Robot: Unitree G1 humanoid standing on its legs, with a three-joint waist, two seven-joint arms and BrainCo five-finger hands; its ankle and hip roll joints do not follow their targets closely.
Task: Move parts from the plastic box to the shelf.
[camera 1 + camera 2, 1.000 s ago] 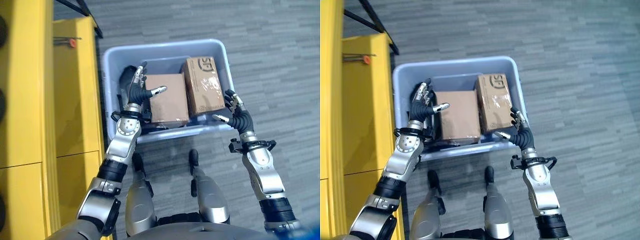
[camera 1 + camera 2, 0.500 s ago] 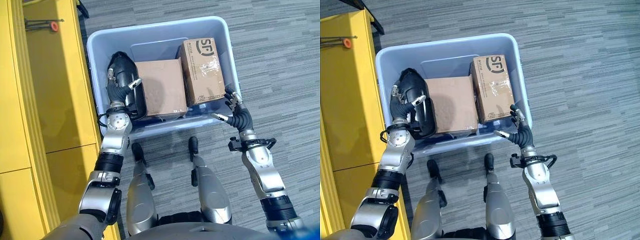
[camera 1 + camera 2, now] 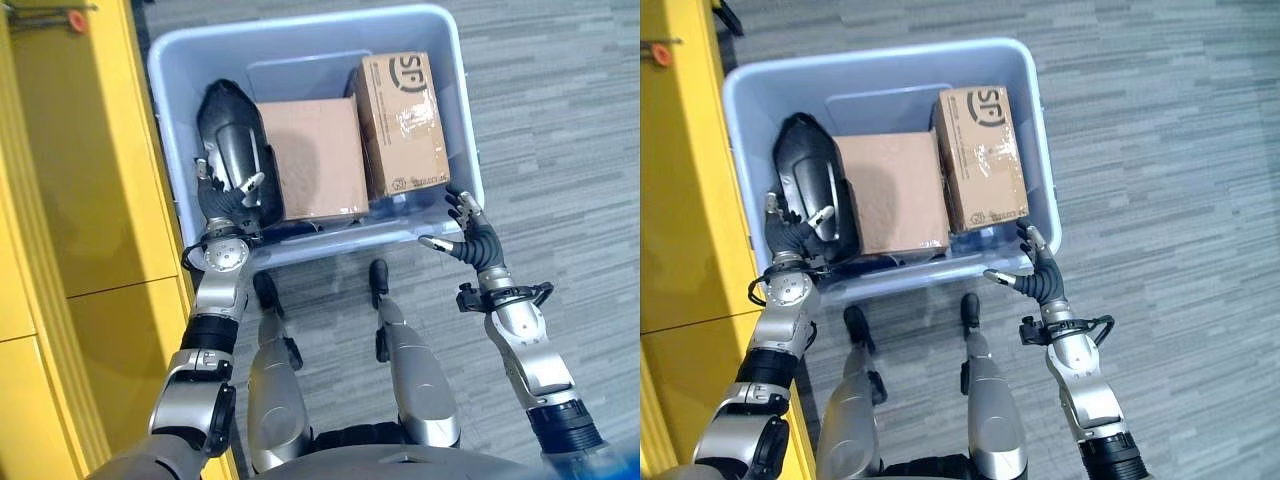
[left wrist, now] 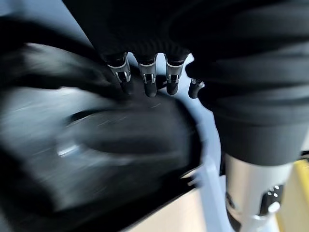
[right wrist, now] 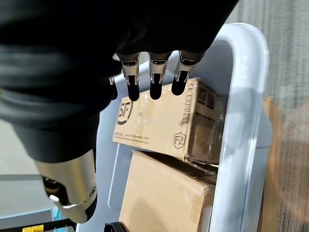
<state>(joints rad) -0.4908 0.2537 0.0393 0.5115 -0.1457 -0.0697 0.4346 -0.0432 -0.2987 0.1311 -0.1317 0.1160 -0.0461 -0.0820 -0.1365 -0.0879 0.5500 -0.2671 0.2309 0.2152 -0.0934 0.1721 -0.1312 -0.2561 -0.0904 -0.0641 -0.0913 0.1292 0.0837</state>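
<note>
**Fingers spread at the box, nothing lifted yet**

Fingers [image 3: 208, 185] of the left hand [image 3: 222, 200]: loosely extended, lying against the near end of the black part [image 3: 235, 150]. Thumb sticks out toward the part's flank. Left wrist view is smeared; contact looks likely, a closed grasp does not, but I would not swear to it. Right hand [image 3: 468, 232]: fingers straight and splayed, thumb out, holding nothing, hovering just outside the near right corner of the plastic box [image 3: 310, 45].

Contents of the plastic box: black part against its left wall; plain cardboard box [image 3: 312, 160] in the middle, touching the black part; taped cardboard box [image 3: 402, 120] against the right wall, beside the plain one. All parts sit inside. The yellow shelf [image 3: 80, 190] runs just left of the plastic box.

Step in hand, as I judge it: reaching in for the first pick, the black part being the target. Next move calls for the left fingers to curl round it, or the right hand to cross over the near rim and help, then lift clear of the wall toward the shelf.
</note>
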